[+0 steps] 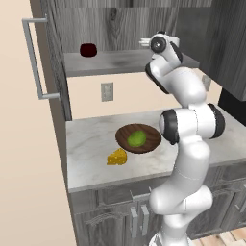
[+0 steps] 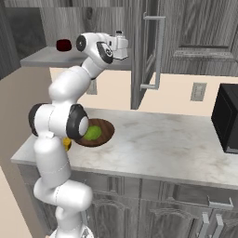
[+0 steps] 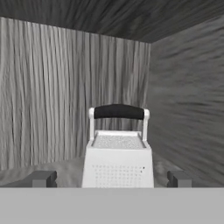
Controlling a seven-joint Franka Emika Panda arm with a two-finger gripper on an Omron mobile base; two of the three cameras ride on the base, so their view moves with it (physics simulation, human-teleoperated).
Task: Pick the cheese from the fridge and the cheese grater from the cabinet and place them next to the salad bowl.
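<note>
End effector (image 3: 111, 178) raised at the cabinet (image 1: 53, 57) shelf, fingers wide apart, gripping nothing. Cheese grater (image 3: 118, 159) stands upright on the shelf, between the fingertips (image 3: 41, 178). Cheese (image 1: 117, 157) lies on the bench (image 1: 86, 153) just beside the salad bowl (image 1: 138, 138).

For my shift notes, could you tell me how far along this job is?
Done: the cheese lies beside the salad bowl on the counter. In hand: the open gripper faces the cheese grater inside the cabinet, not yet gripping. Left: carrying the grater to the bowl.
</note>
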